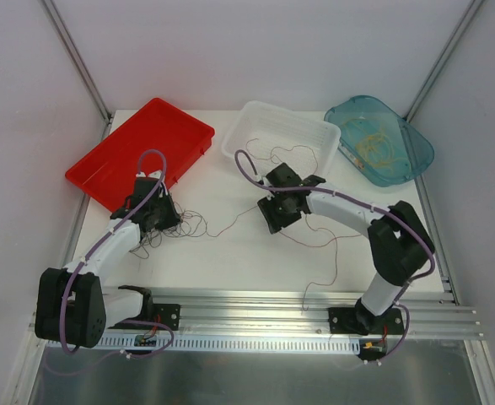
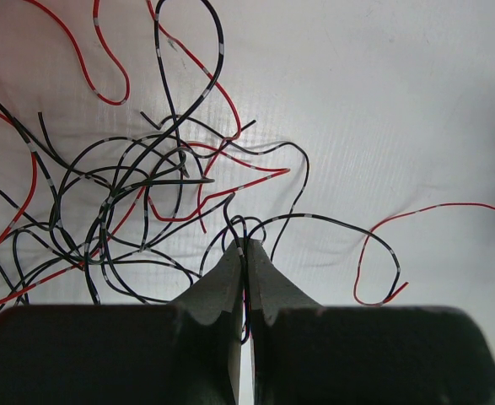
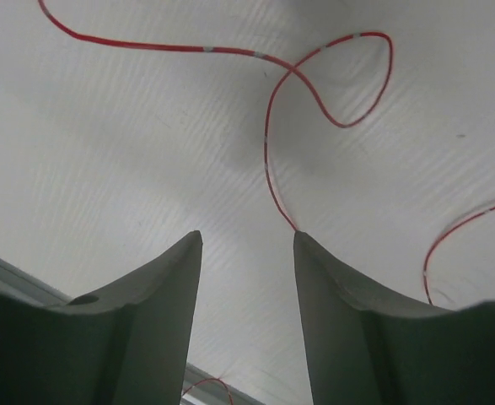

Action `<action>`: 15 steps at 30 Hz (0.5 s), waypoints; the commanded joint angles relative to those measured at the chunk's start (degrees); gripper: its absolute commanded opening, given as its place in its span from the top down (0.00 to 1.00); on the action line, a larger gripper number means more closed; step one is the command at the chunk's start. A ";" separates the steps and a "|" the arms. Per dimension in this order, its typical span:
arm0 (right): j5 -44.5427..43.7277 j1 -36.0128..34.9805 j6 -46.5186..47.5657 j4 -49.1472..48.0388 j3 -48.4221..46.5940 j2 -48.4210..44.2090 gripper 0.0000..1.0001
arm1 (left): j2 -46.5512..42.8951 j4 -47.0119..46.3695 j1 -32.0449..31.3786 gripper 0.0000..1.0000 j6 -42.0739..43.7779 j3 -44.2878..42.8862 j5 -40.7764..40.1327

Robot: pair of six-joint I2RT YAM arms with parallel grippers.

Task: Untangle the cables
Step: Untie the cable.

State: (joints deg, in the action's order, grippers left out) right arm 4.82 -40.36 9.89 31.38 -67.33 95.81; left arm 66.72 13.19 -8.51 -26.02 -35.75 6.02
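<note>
A tangle of thin black and red cables [image 1: 180, 224] lies on the white table left of centre. In the left wrist view the tangle [image 2: 129, 202] spreads ahead and to the left. My left gripper [image 2: 244, 246] is shut on a black cable with grey bands at the tangle's near edge; in the top view this gripper [image 1: 164, 221] is low over the tangle. My right gripper [image 3: 247, 238] is open and empty just above the table. A single red cable [image 3: 268, 143] runs up to its right fingertip [image 3: 302, 240] and passes behind it. In the top view the right gripper [image 1: 273, 223] is at the table's middle.
A red tray [image 1: 112, 156] sits at the back left, a clear white tray [image 1: 255, 118] at the back centre, and a teal tray [image 1: 420, 152] holding yellow cables at the back right. A loose thin cable [image 1: 336, 249] trails toward the front rail [image 1: 255, 314].
</note>
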 commanded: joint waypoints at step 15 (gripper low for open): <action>-11.50 -2.44 -2.95 -4.75 1.05 5.20 0.96 | -1.15 -0.01 0.60 1.00 0.88 0.94 -0.04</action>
State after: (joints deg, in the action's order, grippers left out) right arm -3.81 -42.28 7.25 27.44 -67.51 104.95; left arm 66.32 13.21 -8.51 -26.02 -35.38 5.98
